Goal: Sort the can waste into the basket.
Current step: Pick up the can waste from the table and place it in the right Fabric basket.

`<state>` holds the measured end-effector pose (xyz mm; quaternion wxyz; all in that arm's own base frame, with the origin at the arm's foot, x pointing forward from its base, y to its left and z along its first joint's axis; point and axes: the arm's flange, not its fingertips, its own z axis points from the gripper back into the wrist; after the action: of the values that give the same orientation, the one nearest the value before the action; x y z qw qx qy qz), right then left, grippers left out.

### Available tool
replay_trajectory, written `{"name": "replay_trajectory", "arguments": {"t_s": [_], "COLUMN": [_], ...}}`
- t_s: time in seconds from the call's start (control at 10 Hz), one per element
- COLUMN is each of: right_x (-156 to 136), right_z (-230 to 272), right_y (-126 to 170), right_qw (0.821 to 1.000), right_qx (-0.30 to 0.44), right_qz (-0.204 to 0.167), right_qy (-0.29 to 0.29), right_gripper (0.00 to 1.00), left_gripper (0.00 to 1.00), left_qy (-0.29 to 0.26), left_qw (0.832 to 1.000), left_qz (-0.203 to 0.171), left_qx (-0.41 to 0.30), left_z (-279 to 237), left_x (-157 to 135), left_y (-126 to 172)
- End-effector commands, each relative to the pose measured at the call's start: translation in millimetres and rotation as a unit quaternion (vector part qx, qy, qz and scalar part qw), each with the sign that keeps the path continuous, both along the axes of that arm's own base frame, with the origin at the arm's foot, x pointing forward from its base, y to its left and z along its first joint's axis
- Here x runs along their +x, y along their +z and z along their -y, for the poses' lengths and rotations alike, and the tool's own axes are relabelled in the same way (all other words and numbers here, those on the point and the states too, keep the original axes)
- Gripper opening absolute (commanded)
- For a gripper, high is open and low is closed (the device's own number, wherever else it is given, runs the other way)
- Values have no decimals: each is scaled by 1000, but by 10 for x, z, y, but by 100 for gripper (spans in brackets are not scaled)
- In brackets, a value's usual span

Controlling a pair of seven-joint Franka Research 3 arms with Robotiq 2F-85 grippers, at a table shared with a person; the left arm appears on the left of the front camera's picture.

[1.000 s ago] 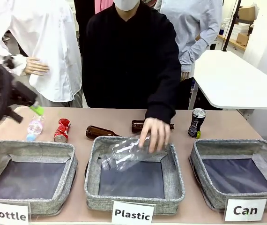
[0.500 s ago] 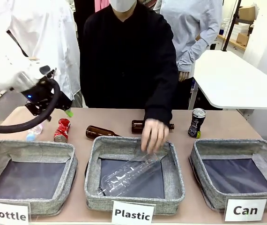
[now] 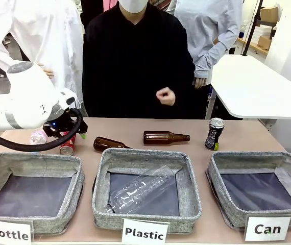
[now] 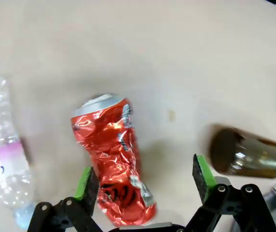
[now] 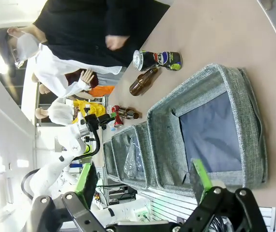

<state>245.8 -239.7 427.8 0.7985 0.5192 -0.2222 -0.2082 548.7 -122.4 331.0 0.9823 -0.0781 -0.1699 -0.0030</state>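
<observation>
The crushed red can (image 4: pixel 114 159) lies on the table. My left gripper (image 4: pixel 144 178) hangs open over it, and the can's lower half sits between the green pads, closer to the left one. From the front, that gripper (image 3: pixel 69 139) is low at the table's far left, partly covering the red can (image 3: pixel 66 149). The black can (image 3: pixel 215 133) stands upright at the far right, behind the grey basket (image 3: pixel 215 179) marked "Can". My right gripper (image 5: pixel 144 180) is open and holds nothing, well above and away from that basket (image 5: pixel 227 72) and the black can (image 5: pixel 157 59).
Two brown bottles (image 3: pixel 110 143) (image 3: pixel 166 137) lie behind the middle bin (image 3: pixel 192 189) marked "Plastic", which holds a clear bottle (image 3: pixel 140 190). A small plastic bottle (image 4: pixel 2 159) lies beside the red can. The bin (image 3: pixel 33 161) marked "Bottle" is at front left. The person's hand (image 3: pixel 165 96) is raised.
The person dropped the clear bottle into the Plastic bin and pulled the hand back to the chest. My left arm swung down and right to the red can.
</observation>
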Motion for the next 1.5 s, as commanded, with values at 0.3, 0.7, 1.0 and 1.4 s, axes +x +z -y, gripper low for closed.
{"name": "replay_trajectory", "arguments": {"t_s": [0.3,0.7,1.0,1.4], "right_x": [15,15,15,15], "right_z": [7,7,7,7], "right_y": [3,3,3,3], "right_qw": [1000,1000,1000,1000], "right_qx": [2,2,2,2], "right_qz": [19,19,19,19], "right_qy": [1,1,1,1], "right_gripper": [100,100,100,100], "left_gripper": [100,100,100,0], "left_qy": [41,51,51,43], "left_qw": [998,995,994,995], "left_qz": [-31,-74,-78,-75], "left_qx": [31,54,52,51], "left_z": [66,61,70,56], "left_x": [177,303,324,320], "left_y": [-46,-216,-229,-207]}}
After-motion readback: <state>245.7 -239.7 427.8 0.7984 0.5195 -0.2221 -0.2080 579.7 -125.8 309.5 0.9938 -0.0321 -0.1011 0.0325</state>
